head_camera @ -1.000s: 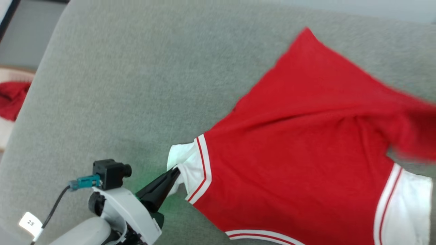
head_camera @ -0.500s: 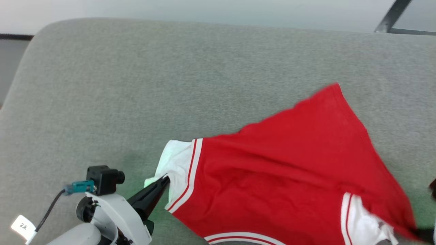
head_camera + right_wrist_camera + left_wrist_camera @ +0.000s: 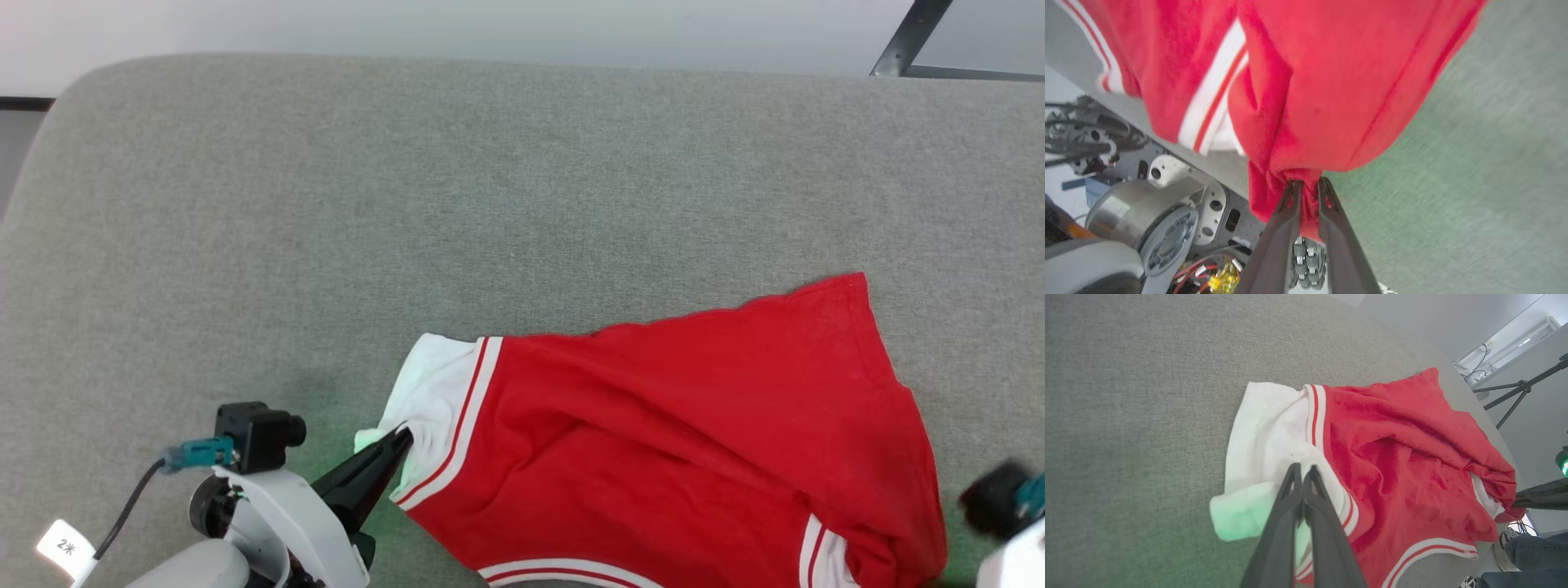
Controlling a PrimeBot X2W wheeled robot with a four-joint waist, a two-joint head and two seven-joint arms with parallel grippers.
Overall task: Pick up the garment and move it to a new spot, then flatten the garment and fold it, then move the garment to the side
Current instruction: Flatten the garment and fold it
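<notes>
The garment (image 3: 669, 433) lies spread on the grey surface (image 3: 408, 204), red with white sleeves and red-white striped trim, reaching to the near right edge. My left gripper (image 3: 400, 437) is shut on the white left sleeve (image 3: 1265, 437); in the left wrist view its fingertips (image 3: 1302, 471) pinch that cloth. In the right wrist view my right gripper (image 3: 1306, 185) holds a bunched red corner of the garment (image 3: 1331, 81) between its nearly closed fingers, at the surface's near edge. The right wrist (image 3: 1008, 506) shows at the lower right of the head view. No letters or numbers show on the garment.
The grey surface runs wide and bare to the left and far side, with a rounded far edge. A dark stand leg (image 3: 898, 41) rises beyond it. A person's jeans and shoe (image 3: 1527, 547) are beside the near right edge. My own base (image 3: 1147, 228) sits below that edge.
The head camera has shifted. The garment's right side has come down from the air and now lies on the surface, its far corner nearer to me. The left gripper keeps hold of the sleeve.
</notes>
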